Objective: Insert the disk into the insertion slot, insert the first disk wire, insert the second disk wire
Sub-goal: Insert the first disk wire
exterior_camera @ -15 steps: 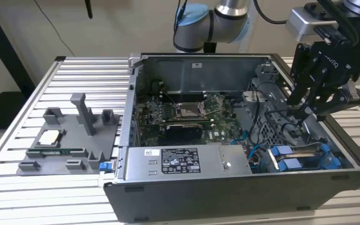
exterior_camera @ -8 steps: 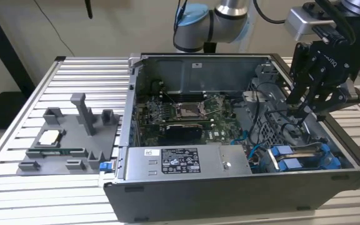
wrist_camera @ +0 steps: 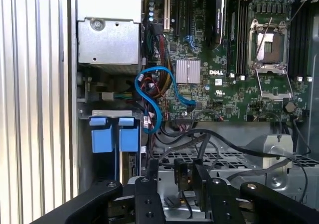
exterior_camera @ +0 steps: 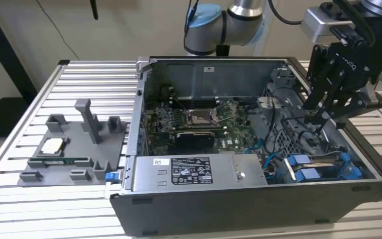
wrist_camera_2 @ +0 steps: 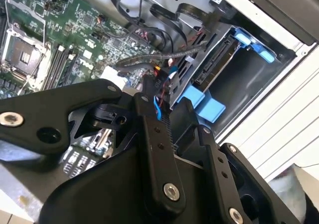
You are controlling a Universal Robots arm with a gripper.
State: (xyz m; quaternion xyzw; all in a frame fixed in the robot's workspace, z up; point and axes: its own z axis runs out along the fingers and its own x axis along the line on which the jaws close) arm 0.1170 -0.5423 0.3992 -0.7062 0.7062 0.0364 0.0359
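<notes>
Gripper position: my gripper hangs inside the open computer case, on the exterior view's right, above the perforated drive cage.
Jaw state: my jaws are partly open. In the first wrist view a small dark piece with a thin lead sits between them, but I cannot make out contact on either side.
Disk: the disk lies seated in the bay at the case's front corner, on the exterior view's right, nearer the camera than my gripper. Its blue carrier shows at the bay mouth.
Carrier tabs: two blue tabs stand side by side in the first wrist view.
Blue cable: a thin blue cable loops from the motherboard to a point just beside the tabs. I cannot tell whether that end is plugged in.
Black cables: a bundle of black cables crosses the cage beneath me.
Motherboard: it lies flat in the case and carries an open CPU socket and a finned heatsink.
Power supply: a grey box with a white label sits along the front wall, beside the disk bay.
Table: a slatted metal table carries the case.
Fixture: a grey moulded tray rests on the table at the exterior view's left of the case, well apart from me.
</notes>
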